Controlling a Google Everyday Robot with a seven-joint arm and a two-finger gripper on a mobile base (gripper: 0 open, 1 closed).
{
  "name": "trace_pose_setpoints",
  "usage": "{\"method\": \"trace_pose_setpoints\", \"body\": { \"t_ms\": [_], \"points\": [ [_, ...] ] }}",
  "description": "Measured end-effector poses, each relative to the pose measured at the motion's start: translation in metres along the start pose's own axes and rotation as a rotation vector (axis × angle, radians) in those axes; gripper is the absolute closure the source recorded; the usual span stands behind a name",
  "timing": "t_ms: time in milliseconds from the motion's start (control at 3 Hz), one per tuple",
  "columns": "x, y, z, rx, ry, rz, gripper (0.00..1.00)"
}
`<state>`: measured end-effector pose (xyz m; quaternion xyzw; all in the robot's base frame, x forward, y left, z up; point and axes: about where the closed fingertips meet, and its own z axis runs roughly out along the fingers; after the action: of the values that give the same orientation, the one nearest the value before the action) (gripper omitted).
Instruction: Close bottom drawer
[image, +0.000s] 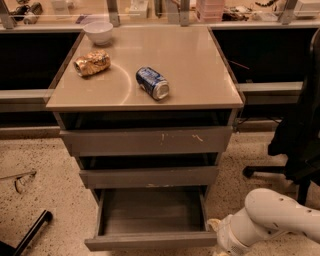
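- Looking low right, you find the gripper (220, 244) just beside the open bottom drawer (150, 220), at its front right corner; it is open and empty.
- The drawer front runs left-right, so push back toward the cabinet (200, 75).

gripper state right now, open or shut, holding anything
Gripper: low at the right front corner of the bottom drawer, largely cut off by the frame edge; it is open and holding nothing.
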<state>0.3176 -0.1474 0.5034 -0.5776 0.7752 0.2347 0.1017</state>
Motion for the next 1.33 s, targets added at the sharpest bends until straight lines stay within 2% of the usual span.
{"method": "trace_pose_setpoints", "body": {
  "t_ms": [333, 667, 1000, 1333],
  "points": [
    [0.012, -0.008, 0.035, -0.04, -0.007, 0.009, 0.0],
    [0.031, -0.031, 0.108, -0.102, 0.015, -0.029, 0.0],
    [0.041, -0.03, 0.179, -0.208, 0.026, -0.053, 0.0],
    [0.047, -0.014, 0.203, -0.262, 0.015, -0.034, 0.0]
  ]
}}
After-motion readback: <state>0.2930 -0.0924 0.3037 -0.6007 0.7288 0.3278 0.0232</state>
